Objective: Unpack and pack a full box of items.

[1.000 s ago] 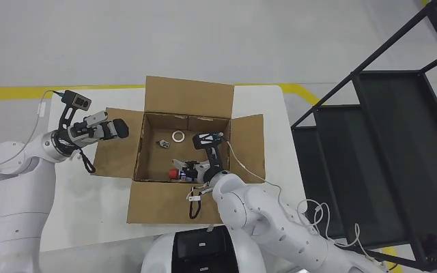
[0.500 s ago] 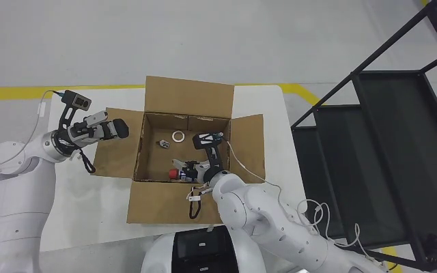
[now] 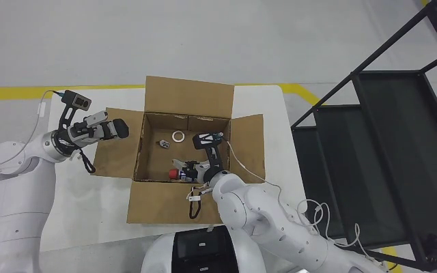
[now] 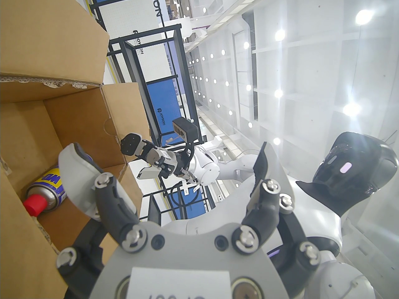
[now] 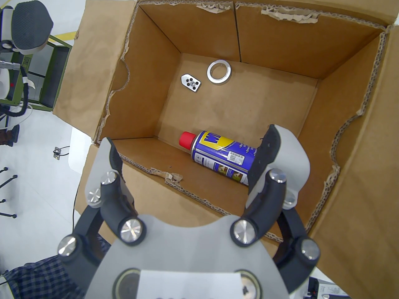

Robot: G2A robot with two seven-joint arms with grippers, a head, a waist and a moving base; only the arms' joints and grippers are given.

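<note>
Blue spray can [image 5: 216, 154], yellow-labelled, inside cardboard box [image 5: 274, 48]

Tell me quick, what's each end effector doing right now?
Left end effector: open, empty.
Right end effector: open, empty, by the spray can.

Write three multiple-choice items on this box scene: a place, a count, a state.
1. Where does the spray can lie?
A. inside the cardboard box
B. on a flap
C. on the table
2. How many things lie in the box?
A. one
B. three
C. five
3. The fingers of the right gripper are:
A. shut on the can
B. shut, empty
C. open

1 A: it lies on its side on the box floor.
2 B: can, metal ring, small metal plate.
3 C: the fingers stand apart above the can.
</note>
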